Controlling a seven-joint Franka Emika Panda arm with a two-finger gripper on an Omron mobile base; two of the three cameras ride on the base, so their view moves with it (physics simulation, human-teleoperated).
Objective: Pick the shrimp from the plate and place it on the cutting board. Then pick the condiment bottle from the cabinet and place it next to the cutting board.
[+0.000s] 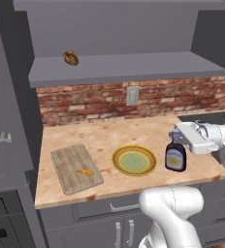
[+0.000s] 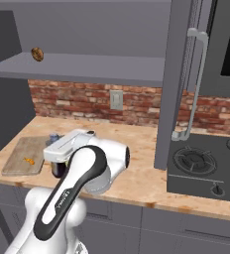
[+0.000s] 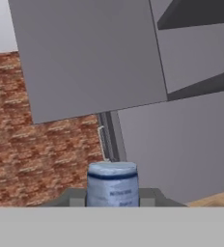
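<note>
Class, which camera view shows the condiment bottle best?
The left base view: the condiment bottle shows body and label, beside the plate. The right base view hides most of it behind the arm; the hand view shows just its cap.

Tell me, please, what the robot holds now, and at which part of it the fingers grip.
It holds the condiment bottle, gripped at the neck just below its pale cap. The bottle is upright above the counter, right of the plate.

Base views flank arm, share counter [image 1: 134,133]; hand view close.
</note>
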